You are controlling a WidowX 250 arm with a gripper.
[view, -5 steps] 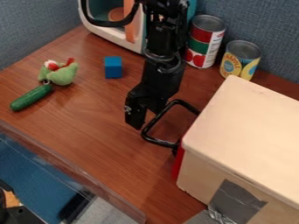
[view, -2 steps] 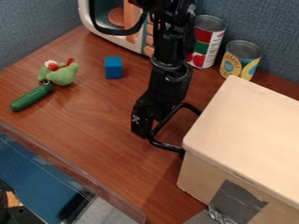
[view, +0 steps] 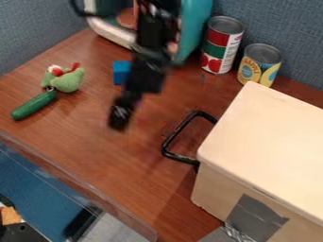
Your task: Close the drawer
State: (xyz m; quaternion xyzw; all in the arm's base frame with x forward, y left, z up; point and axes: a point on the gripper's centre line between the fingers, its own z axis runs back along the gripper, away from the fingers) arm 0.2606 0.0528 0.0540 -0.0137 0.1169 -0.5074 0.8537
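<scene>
The black gripper (view: 121,117) hangs over the wooden table left of the drawer handle, with a gap between the two. It is blurred, and how its jaws stand cannot be made out. A black loop handle (view: 179,134) sticks out from the left side of the pale box (view: 265,142). No red drawer front shows between handle and box; the drawer looks pushed in.
Behind the arm stands a toy microwave (view: 108,29). Two cans, one red and green (view: 221,45) and one yellow (view: 259,64), are behind the box. A blue block (view: 121,72), green plush toy (view: 67,80) and cucumber (view: 33,105) lie at the left.
The handle moved right toward the box and the red strip beside it vanished. Afterwards the gripper moved left and up in the view, away from the handle.
</scene>
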